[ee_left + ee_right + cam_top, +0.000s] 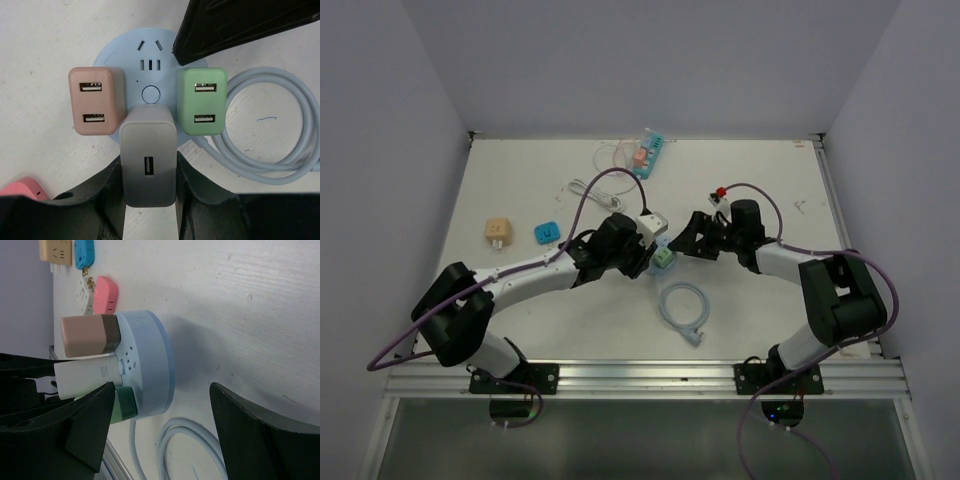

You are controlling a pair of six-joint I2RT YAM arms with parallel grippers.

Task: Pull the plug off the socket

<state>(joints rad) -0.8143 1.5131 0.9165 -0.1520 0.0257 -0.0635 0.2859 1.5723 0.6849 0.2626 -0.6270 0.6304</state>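
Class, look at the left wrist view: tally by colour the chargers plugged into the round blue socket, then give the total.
Brown charger: 1
Grey charger: 1
Green charger: 1
Total: 3 chargers in the round blue socket
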